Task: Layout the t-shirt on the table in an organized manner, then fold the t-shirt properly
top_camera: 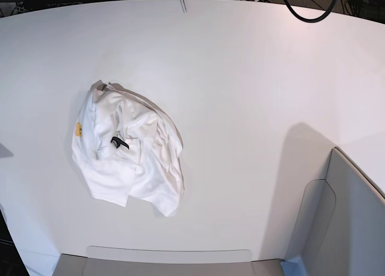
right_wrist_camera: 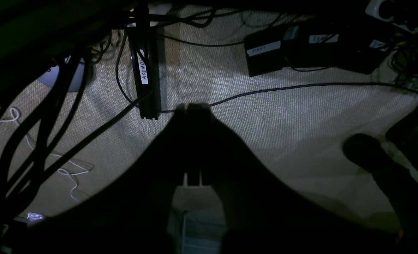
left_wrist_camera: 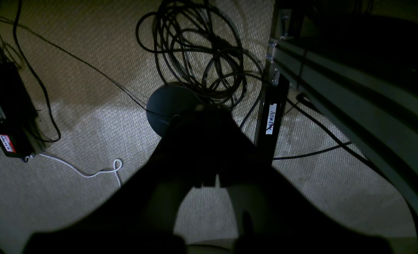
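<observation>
The white t-shirt [top_camera: 126,147] lies crumpled in a heap on the left part of the white table [top_camera: 252,77]. Its small black neck label [top_camera: 120,143] shows near the middle and a bit of yellow print [top_camera: 78,129] at its left edge. Neither gripper shows in the base view. In the left wrist view my left gripper [left_wrist_camera: 200,111] is a dark silhouette over carpeted floor, fingertips together and empty. In the right wrist view my right gripper [right_wrist_camera: 193,107] hangs likewise over the floor, fingertips together and empty. Both are away from the shirt.
Grey panels stand at the table's front edge [top_camera: 168,261] and right side [top_camera: 355,216]. A black cable loop [top_camera: 307,14] hangs at the top. On the floor are coiled cables [left_wrist_camera: 198,53], a black labelled frame leg [right_wrist_camera: 144,70] and power bricks [right_wrist_camera: 300,46].
</observation>
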You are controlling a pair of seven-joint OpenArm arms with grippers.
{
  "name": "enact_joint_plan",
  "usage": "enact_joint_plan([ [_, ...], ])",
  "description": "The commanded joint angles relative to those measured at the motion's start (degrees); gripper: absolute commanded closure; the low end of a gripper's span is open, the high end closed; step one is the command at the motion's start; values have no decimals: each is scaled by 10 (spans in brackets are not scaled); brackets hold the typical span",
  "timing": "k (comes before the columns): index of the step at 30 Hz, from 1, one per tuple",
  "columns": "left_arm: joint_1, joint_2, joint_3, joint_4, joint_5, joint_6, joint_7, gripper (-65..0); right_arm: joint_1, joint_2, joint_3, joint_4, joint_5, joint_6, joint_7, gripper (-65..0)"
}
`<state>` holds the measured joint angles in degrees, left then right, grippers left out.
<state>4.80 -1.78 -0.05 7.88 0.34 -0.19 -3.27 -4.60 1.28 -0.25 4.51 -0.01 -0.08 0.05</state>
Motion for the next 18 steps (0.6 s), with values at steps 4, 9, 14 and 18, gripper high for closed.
enact_joint_plan([
  [4, 3, 1, -1, 2, -1, 4, -6, -2, 1, 4, -1, 1, 0, 1, 3, -1],
  [9, 3, 1, -2, 1, -1, 4, -6, -2, 0, 4, -2, 1, 0, 1, 3, -1],
  [14, 3, 2, -2, 1, -2, 4, -6, -2, -3, 4, -2, 1, 0, 1, 3, -1],
  [18, 3, 2, -2, 1, -2, 4, -6, -2, -4, 4, -2, 1, 0, 1, 3, -1],
])
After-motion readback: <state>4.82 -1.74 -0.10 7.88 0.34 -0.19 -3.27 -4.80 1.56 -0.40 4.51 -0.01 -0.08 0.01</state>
